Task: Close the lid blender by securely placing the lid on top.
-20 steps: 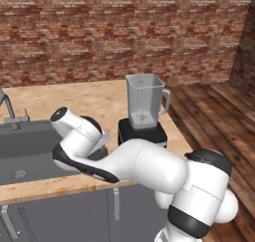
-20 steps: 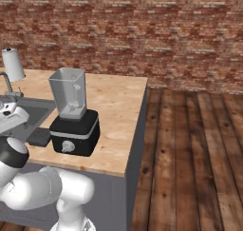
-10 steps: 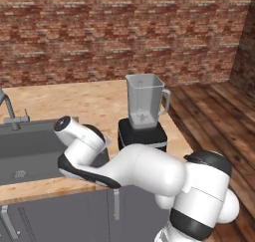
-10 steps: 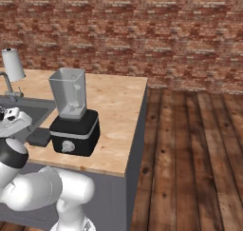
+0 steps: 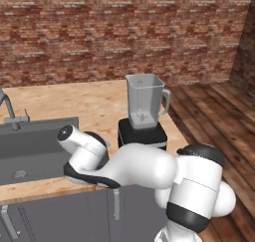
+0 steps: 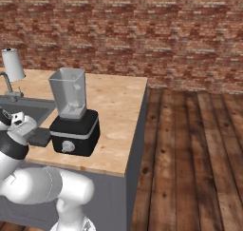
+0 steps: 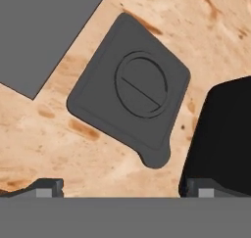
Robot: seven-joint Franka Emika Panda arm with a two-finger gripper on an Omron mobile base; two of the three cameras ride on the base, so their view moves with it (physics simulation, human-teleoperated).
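The lid, a flat dark grey square cap with a round knob, lies on the wooden counter right under my hand. My gripper hangs above it, open, its fingertips wide apart with nothing between them. In the right base view the lid peeks out just left of the blender, whose clear jar stands open-topped on the black base. The blender stands behind my arm in the left base view, where my wrist hides the lid. The black base is close on the right.
The sink lies just left of the lid, its corner showing in the hand view. A faucet stands behind it and a paper towel roll further back. The counter ends at its right edge over wooden floor.
My wrist has come down a little toward the counter over the lid. The blender and lid have not moved.
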